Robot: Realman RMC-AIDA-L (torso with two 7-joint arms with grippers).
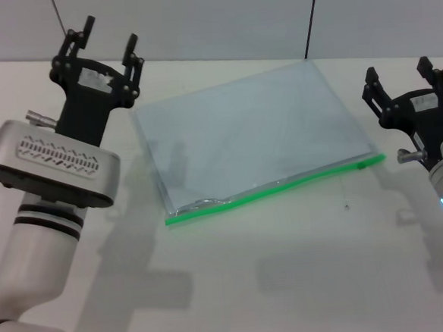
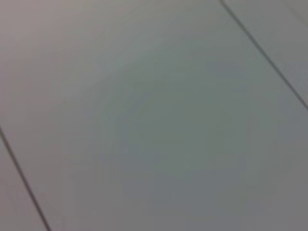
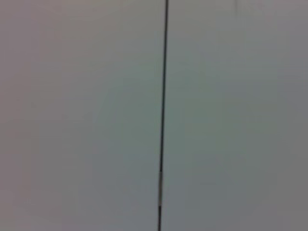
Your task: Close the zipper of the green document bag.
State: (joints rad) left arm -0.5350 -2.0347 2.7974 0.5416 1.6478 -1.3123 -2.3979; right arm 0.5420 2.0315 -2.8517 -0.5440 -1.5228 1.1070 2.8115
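Observation:
The green document bag (image 1: 250,133) lies flat on the white table in the head view, a pale blue-green translucent pouch. Its bright green zipper (image 1: 276,186) runs along the near long edge, with the small slider (image 1: 363,165) close to the right end. Near the left end the edge gapes a little. My left gripper (image 1: 109,33) is raised left of the bag's far corner, open, holding nothing. My right gripper (image 1: 399,70) is raised to the right of the bag, open and empty. Both wrist views show only grey wall panels.
A grey panelled wall (image 1: 219,18) with dark seams stands behind the table. White table surface (image 1: 290,275) stretches in front of the bag. The left arm's grey housing (image 1: 54,162) sits low at the left.

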